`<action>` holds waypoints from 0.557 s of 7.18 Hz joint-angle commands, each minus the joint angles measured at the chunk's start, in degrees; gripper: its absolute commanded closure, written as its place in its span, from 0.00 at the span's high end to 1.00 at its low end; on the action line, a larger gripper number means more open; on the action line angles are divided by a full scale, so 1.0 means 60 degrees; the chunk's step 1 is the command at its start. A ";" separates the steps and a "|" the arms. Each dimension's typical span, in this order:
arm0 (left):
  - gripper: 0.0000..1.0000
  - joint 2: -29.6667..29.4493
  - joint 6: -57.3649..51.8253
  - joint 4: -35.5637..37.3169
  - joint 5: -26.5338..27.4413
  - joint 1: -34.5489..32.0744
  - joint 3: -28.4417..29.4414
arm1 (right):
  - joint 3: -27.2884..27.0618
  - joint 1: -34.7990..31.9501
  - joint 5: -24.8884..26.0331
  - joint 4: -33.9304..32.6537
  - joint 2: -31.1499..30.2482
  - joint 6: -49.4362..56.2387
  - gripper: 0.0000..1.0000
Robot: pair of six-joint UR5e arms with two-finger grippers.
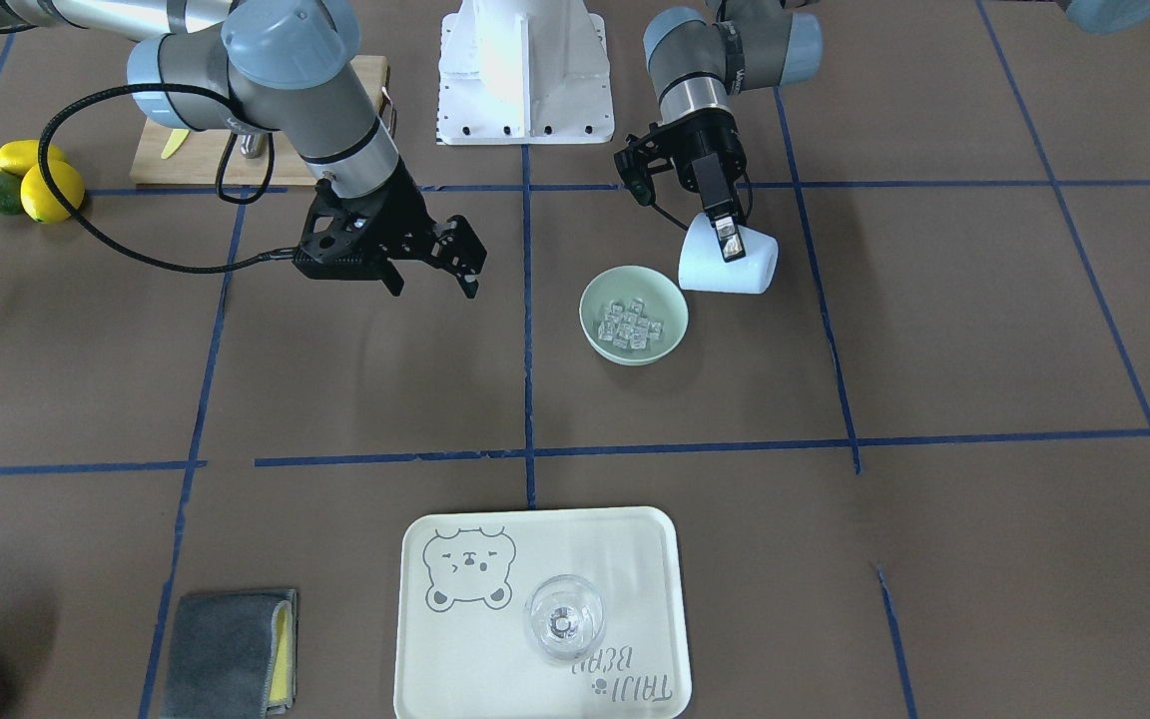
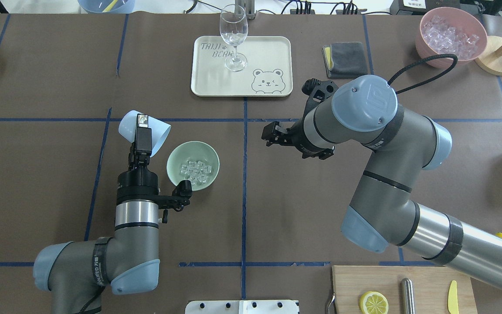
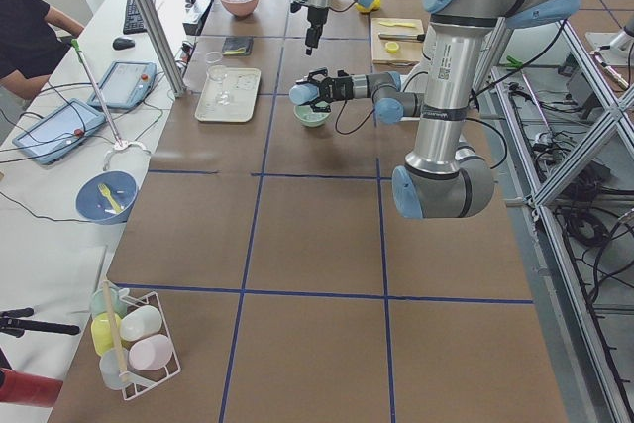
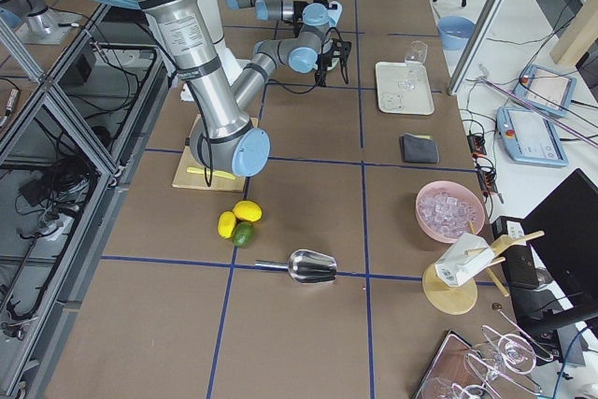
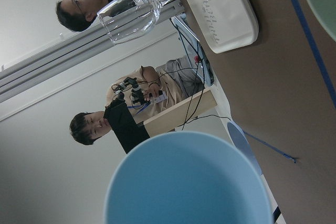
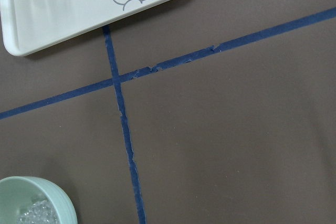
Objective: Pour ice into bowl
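- Gripping the light blue cup (image 2: pixel 157 133), the left gripper (image 2: pixel 142 124) has its fingers clamped around the cup's body, with one finger on each side of the outside.
- The cup is tipped onto its side and is held in the air just beside the bowl (image 2: pixel 176 158), on the side away from the tape line (image 2: pixel 244 196).
- The pale green bowl stands upright on the brown table (image 2: pixel 37 174).
- The ice (image 2: pixel 195 171) lies in a small heap in the middle of the bowl.
- The right gripper (image 1: pixel 433 280) hangs over bare table, well apart from the bowl, its fingers spread wide with nothing between them.
- A cream tray (image 2: pixel 207 83) across the table carries an upright wine glass (image 2: pixel 233 32).
- A grey cloth (image 2: pixel 347 59) lies beside the tray.
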State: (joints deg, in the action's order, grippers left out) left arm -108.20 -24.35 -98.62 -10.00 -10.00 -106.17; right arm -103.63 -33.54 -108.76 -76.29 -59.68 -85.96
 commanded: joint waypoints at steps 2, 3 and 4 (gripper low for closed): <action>0.00 0.0015 -0.0436 -0.0013 -0.1609 -0.0019 -0.0773 | -0.0014 0.0009 0.0021 0.0000 0.0000 0.0000 1.00; 0.00 0.0030 -0.0685 -0.0042 -0.2194 -0.0033 -0.1081 | -0.0029 0.0009 0.0036 0.0000 0.0029 0.0000 1.00; 0.00 0.0073 -0.0687 -0.0072 -0.2896 -0.0120 -0.1606 | -0.0029 0.0024 0.0051 -0.0015 0.0029 0.0000 1.00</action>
State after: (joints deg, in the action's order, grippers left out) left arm -107.97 -27.85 -98.86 -22.55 -10.31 -112.57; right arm -103.75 -33.45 -108.56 -76.31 -59.56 -85.96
